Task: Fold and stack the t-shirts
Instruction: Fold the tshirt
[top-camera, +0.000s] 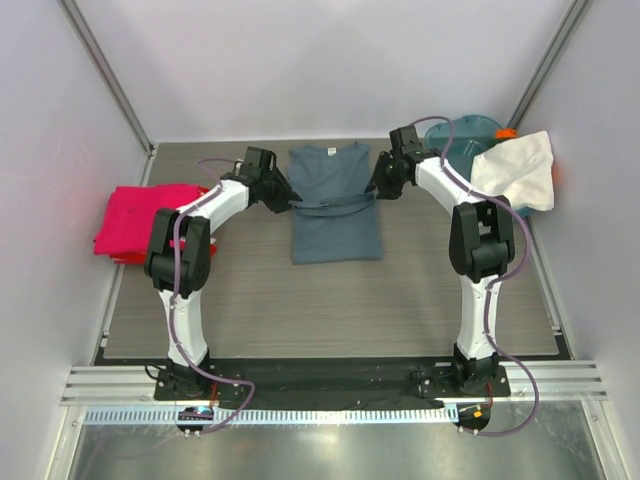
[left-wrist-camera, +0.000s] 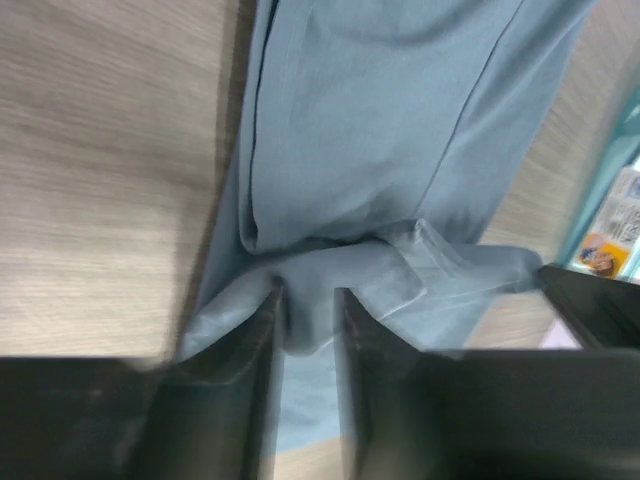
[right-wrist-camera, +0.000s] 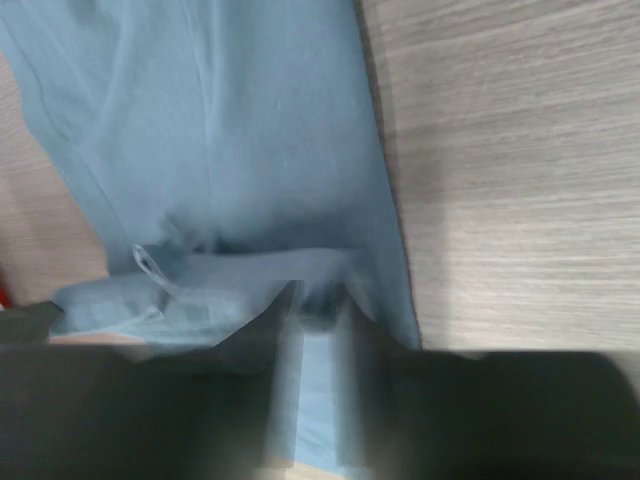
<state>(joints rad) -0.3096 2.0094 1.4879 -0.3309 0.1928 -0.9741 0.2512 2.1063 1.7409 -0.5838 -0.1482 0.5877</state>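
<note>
Slate blue-grey t-shirt (top-camera: 335, 205) flat mid-tabletop (top-camera: 330, 310), its folded hem nipped between narrow-parted fingers of left tool (left-wrist-camera: 308, 315) and right tool (right-wrist-camera: 318, 310) at either edge.

grey table (top-camera: 330, 310) bears blue-grey shirt (top-camera: 335, 215), pink shirts (top-camera: 140, 220).

Both wrist views are pretty blurry. The teal tub (top-camera: 462, 133) at the worktop's far right corner is mostly hidden behind the right arm and white t-shirt (top-camera: 517, 169).
</note>
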